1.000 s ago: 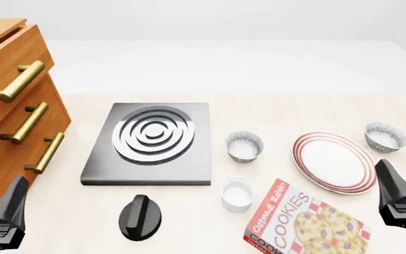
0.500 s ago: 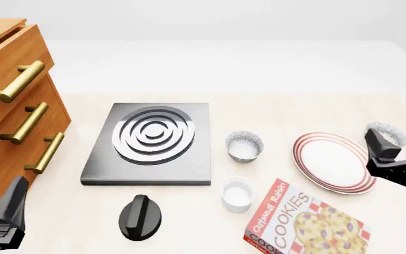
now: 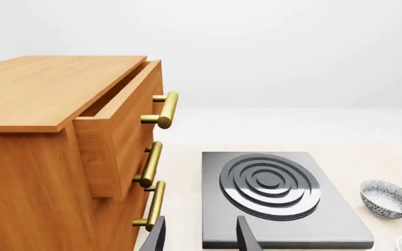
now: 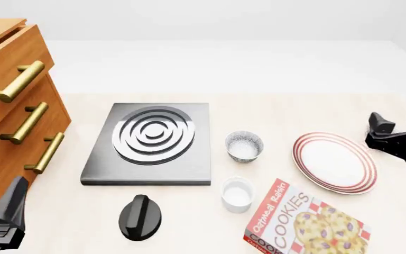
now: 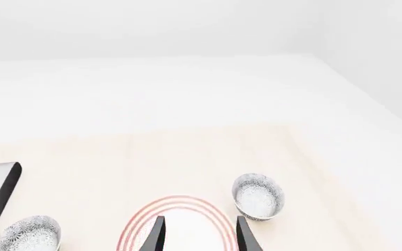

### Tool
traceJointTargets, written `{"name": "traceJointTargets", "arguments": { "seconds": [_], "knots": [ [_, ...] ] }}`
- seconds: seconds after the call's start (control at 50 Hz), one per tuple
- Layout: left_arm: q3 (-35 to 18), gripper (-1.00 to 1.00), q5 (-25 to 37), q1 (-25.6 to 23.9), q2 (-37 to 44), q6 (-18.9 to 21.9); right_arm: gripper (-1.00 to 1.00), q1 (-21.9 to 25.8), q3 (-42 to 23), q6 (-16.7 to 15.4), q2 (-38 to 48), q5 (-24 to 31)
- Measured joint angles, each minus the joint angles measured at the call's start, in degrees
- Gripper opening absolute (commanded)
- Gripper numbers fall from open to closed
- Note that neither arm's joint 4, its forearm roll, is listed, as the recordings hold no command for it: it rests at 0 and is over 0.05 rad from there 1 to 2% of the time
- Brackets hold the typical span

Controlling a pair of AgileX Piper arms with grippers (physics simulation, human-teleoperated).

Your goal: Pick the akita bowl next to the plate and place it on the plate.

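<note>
The right tool (image 4: 399, 127) has moved forward, hiding the akita bowl (image 5: 257, 196).

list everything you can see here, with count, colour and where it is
bowl: 2, grey-and-black speckled, white inside; one between hotplate and plate, the other beside the plate's far right edge, hidden by the right arm in the front view
plate: 1, white with red rings, right side of table
cup: 1, plain white, nearer than the middle bowl
hotplate: 1, dark grey with ringed burner, centre-left
knob: 1, black, near edge in front of hotplate
cookie box: 1, red and white, lying flat, near right
drawer cabinet: 1, wood with brass handles, far left
table: 1, pale wood
left gripper: jaws open, low left
right gripper: jaws open, over the plate
</note>
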Motion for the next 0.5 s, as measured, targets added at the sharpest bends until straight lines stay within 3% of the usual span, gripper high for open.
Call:
{"name": "traceJointTargets", "arguments": {
  "seconds": [0.5],
  "knots": [
    [0.0,1.00,0.0,0.0,0.0,0.0,1.00,-7.0,-9.3,-3.1,9.5,2.0]
  ]
}}
